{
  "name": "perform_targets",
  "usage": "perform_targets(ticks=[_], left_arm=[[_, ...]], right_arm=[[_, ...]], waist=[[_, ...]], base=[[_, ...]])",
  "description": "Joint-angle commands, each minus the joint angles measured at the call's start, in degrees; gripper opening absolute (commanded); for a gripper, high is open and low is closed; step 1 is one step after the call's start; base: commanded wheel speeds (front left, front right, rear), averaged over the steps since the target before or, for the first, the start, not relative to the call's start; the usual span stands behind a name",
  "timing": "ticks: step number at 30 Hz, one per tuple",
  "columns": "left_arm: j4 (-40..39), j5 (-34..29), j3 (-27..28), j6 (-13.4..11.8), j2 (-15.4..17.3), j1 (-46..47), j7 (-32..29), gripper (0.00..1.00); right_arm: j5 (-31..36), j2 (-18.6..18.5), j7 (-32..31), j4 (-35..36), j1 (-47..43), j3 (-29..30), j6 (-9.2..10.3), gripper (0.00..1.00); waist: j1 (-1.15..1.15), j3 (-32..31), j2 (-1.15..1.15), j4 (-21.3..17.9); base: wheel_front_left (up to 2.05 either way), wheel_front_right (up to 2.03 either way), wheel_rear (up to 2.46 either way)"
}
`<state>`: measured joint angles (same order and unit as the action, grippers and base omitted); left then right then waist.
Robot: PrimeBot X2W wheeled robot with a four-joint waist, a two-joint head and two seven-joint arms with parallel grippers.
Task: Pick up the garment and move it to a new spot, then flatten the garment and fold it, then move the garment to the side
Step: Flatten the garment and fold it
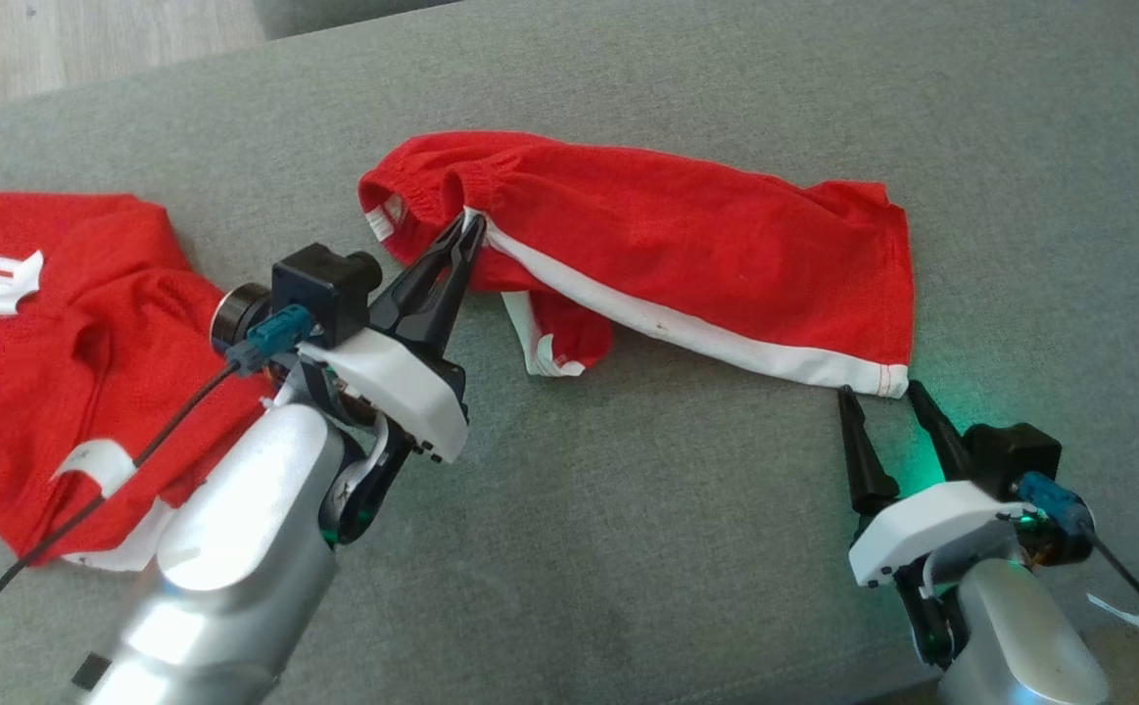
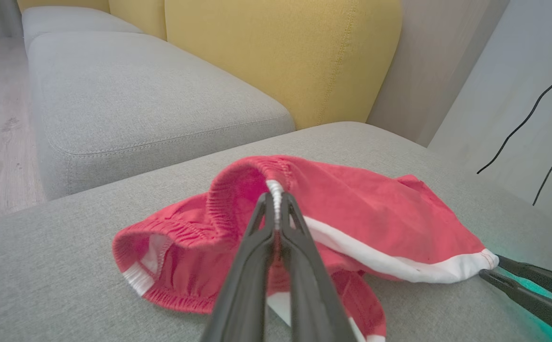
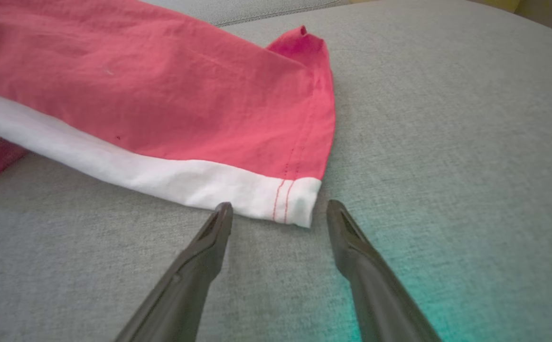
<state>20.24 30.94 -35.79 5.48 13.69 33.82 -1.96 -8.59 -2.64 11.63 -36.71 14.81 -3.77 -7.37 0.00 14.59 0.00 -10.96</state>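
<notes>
Red shorts [image 1: 687,245] with a white side stripe lie stretched across the grey cushion [image 1: 628,548], waistband at the left, leg hem at the right. My left gripper [image 1: 471,227] is shut on the elastic waistband [image 2: 276,190], pinching it where the white stripe begins, and the band is lifted a little there. My right gripper [image 1: 877,392] stands open just short of the white hem corner [image 3: 299,204], its fingertips [image 3: 223,211] on either side of that corner and low over the cushion. The right gripper [image 2: 489,268] also appears beside the hem in the left wrist view.
A second red and white garment [image 1: 50,352] lies crumpled at the left of the cushion, partly under my left forearm. Yellow sofa backrests [image 2: 280,52] and another grey seat cushion [image 2: 138,104] stand beyond. Wooden floor [image 1: 89,39] shows at the far left.
</notes>
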Motion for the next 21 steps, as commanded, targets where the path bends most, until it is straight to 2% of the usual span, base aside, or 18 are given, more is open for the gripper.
perform_targets(ticks=[1,9,10,11,12,13,21], left_arm=[[-2.0,0.4,1.8,-0.3,1.5,1.5,-0.1,0.0],[-2.2,0.6,1.4,-0.5,1.7,1.6,-0.4,0.0],[-2.2,0.6,1.3,-0.5,1.7,1.6,-0.4,0.0],[-2.2,0.6,1.3,-0.5,1.7,1.7,-0.5,0.0],[-2.2,0.7,1.2,-0.5,1.7,1.7,-0.5,0.0],[-2.2,0.7,1.2,-0.5,1.7,1.6,-0.5,0.0],[-2.5,1.0,1.8,-1.2,2.5,1.6,0.4,0.0]], right_arm=[[-0.4,-0.2,0.9,1.3,1.8,-1.6,-0.12,1.0],[-0.3,-0.2,1.6,0.9,2.3,-1.5,-0.12,1.0],[-0.4,-0.2,1.7,0.8,2.4,-1.6,-0.12,0.91],[-0.5,-0.2,1.7,0.8,2.4,-1.6,-0.12,0.49],[-0.6,-0.2,1.8,0.7,2.4,-1.8,-0.12,0.18],[-0.7,-0.2,1.9,0.8,2.5,-1.9,-0.12,0.0],[-1.3,-0.2,2.5,1.3,2.5,-1.0,-0.12,0.0]], waist=[[0.0,0.0,0.0,0.2],[0.0,0.0,0.0,0.7],[0.0,0.0,0.0,0.8],[0.0,0.0,0.0,0.8],[0.0,-0.1,0.0,0.8],[0.0,-0.1,0.0,0.8],[0.0,-1.4,0.0,1.2]], base=[[0.0,0.0,0.0],[0.0,0.0,0.0],[0.0,0.0,0.0],[0.0,0.0,0.0],[0.0,0.0,0.0],[0.0,0.0,0.0],[0.0,0.0,0.0]])
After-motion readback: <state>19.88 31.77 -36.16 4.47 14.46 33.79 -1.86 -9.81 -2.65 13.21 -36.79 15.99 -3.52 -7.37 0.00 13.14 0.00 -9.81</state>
